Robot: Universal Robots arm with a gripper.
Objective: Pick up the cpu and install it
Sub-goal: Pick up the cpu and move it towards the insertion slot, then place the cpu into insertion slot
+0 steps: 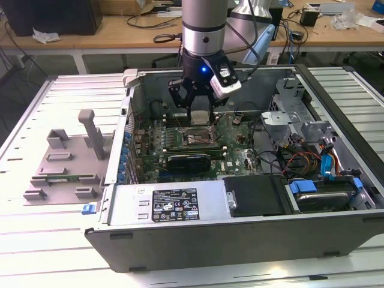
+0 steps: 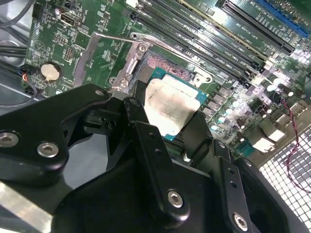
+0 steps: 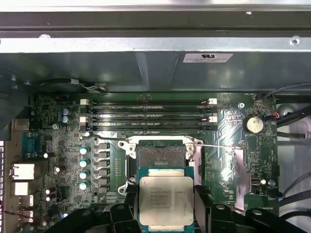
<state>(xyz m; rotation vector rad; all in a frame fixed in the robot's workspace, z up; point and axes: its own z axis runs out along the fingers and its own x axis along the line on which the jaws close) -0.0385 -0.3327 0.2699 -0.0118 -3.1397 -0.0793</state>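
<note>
**Item: open computer case, cpu fitting in hand.**

- Grey tray, exterior view's left: set on the slatted worktop just beside the case. Moulded holders are raised from it; what appears to be a long green stick is lain in one recess.
- Computer case, centre: laid on its side with the panel off, judged so that the motherboard can be reached from above.
- Claw: lowered into the case and closed on the cpu, which is gripped by two opposite edges, metal top upward.
- Cpu is held level just above the socket. The socket is left uncovered, its bed exposed; seating is judged not yet done.
- Memory slots: ranged beyond the socket.
- Power supply and drive bay, blue-tabbed: housed along the case's near side, rightward.
</note>
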